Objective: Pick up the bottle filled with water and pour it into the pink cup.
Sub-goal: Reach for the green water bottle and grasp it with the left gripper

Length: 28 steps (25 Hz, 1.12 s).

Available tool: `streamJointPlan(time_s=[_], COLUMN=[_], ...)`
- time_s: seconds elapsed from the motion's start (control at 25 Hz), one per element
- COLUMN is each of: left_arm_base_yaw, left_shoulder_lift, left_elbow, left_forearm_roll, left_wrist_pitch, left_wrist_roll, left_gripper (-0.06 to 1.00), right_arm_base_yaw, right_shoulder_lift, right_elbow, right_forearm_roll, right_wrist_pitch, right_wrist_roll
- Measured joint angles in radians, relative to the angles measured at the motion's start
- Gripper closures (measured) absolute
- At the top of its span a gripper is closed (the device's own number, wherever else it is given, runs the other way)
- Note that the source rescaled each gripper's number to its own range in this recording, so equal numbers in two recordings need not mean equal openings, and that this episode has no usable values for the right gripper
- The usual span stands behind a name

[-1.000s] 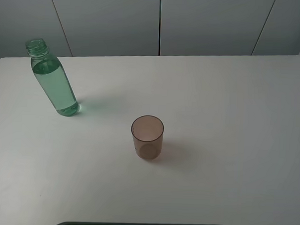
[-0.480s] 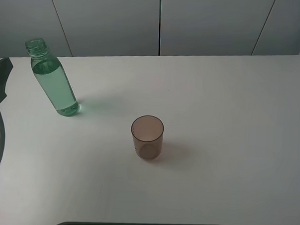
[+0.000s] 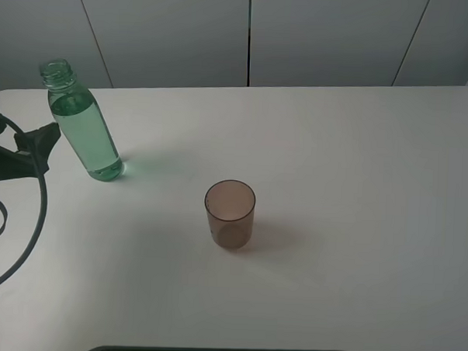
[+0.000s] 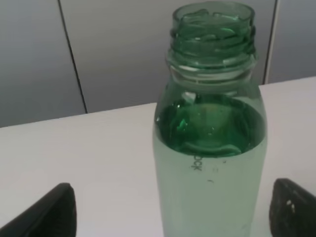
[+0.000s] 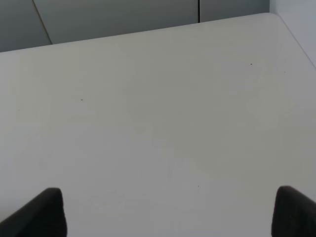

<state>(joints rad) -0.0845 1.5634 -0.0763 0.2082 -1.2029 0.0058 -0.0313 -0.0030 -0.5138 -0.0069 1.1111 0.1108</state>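
1. The pink cup stands upright on the white table, nearer the camera than the bottle and well to its right, with only tabletop between them.
2. The right gripper is spread wide over the tabletop, holding nothing.
3. The left gripper is spread wide at the bottle's left, a finger either side, not touching. Its black cable loops beside it.
4. The bottle stands upright, capless, water near its shoulder.
5. Grey wall panels rise behind the bottle.

Spotting just one green-tinted bottle, one little pink cup, and one plain white table under both of them.
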Motion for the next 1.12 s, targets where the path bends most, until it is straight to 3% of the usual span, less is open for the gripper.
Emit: streamJointPlan(time_s=[0.28,0.52,0.92,1.12], left_arm_base_yaw=[0.000,0.000,-0.002,-0.005], left_shoulder_lift=[0.019,0.032,0.154,0.248], left_elbow=[-0.073,-0.139,-0.213,-0.282], left_forearm_roll=[0.030,0.104,0.120,0.165], left_wrist_pitch=[-0.003,-0.007,-0.007,-0.009], left_wrist_roll=[0.019,0.024,0.024,0.019], left_gripper=[-0.06,-0.06,-0.06,-0.06], right_arm_base_yaw=[0.000,0.000,0.000,0.000], right_shoulder_lift=[0.000,0.000,0.000,0.000], right_elbow=[0.000,0.000,0.000,0.000], right_forearm_roll=[0.000,0.000,0.000,0.000], right_wrist_pitch=[0.000,0.000,0.000,0.000], right_wrist_roll=[0.000,0.000,0.000,0.000])
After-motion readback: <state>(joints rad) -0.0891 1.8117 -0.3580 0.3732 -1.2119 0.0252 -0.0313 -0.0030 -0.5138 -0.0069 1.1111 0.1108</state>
